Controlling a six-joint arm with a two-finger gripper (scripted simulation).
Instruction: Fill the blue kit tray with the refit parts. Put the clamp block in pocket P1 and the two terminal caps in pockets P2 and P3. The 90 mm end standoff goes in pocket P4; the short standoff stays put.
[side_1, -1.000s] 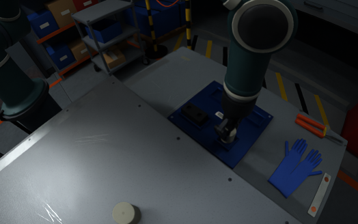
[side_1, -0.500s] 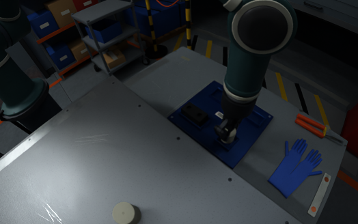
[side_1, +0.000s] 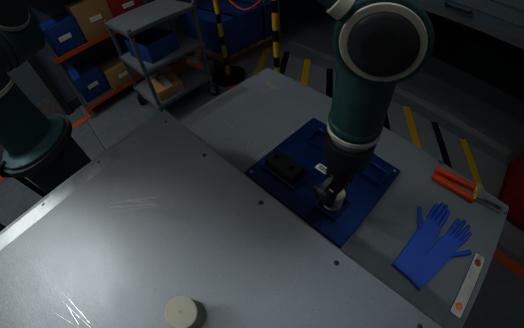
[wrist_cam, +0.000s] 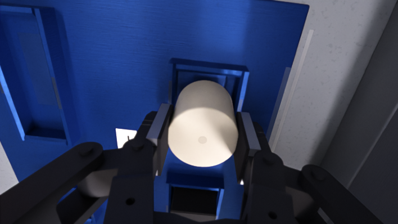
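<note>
The blue kit tray (side_1: 322, 177) lies on the right half of the table. A black clamp block (side_1: 284, 166) sits in its left pocket. My gripper (wrist_cam: 203, 132) is over a small square pocket (wrist_cam: 208, 74) near the tray's front edge. Its two fingers are closed on the sides of a cream terminal cap (wrist_cam: 203, 123), a short cylinder. The cap's lower end stands at the pocket. A second cream terminal cap (side_1: 184, 311) stands on the table near the front edge, far left of the tray. A long empty pocket (wrist_cam: 39, 76) lies to the left in the wrist camera. No standoff is visible.
Behind the table stand a grey shelf cart (side_1: 157, 50) and racks with blue bins. Right of the tray lie blue gloves (side_1: 432, 242), orange-handled pliers (side_1: 457, 185) and a white strip (side_1: 467, 285).
</note>
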